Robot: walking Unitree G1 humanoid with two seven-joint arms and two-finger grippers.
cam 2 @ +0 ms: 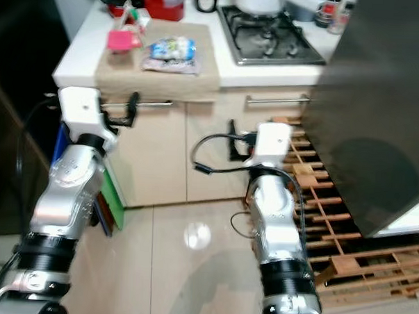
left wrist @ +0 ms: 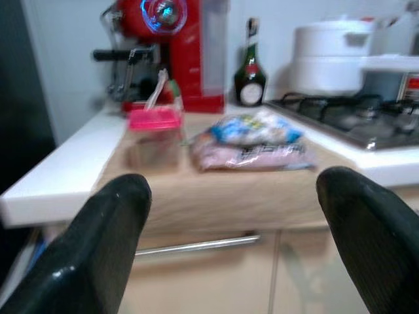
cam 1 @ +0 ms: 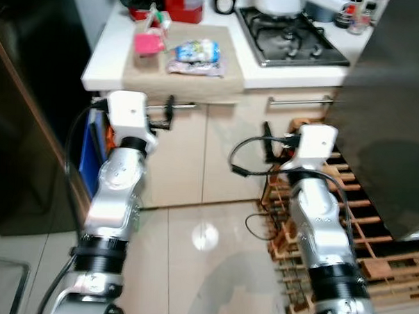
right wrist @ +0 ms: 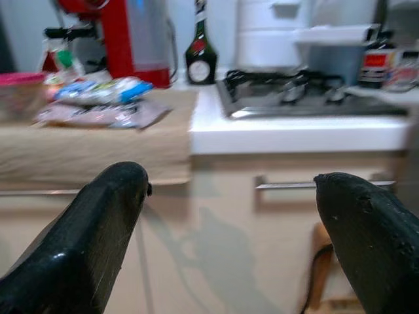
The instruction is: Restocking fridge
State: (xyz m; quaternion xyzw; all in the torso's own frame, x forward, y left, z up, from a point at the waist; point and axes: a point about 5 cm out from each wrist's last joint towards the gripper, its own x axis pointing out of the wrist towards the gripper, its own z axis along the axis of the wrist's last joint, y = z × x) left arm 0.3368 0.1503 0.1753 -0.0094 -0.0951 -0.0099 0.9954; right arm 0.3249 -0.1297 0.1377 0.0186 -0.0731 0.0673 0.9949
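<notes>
On the white counter lies a beige cloth mat carrying a clear tub with a pink lid [cam 1: 149, 43] and a blue-and-white food packet on top of a pink one [cam 1: 196, 55]. My left gripper [cam 1: 168, 112] is open, held just in front of the mat's edge. In the left wrist view the tub [left wrist: 154, 134] and packets [left wrist: 252, 140] sit ahead between the spread fingers. My right gripper [cam 1: 267, 142] is open at about the same height, facing the counter. Nothing is between its fingers.
A red coffee machine [cam 1: 183, 4] and a dark bottle [left wrist: 249, 69] stand at the back of the counter, with a gas hob [cam 1: 295, 37] to the right. A large dark door [cam 1: 392, 123] looms on the right above a wooden slatted rack [cam 1: 359, 226]. Dark panel on the left.
</notes>
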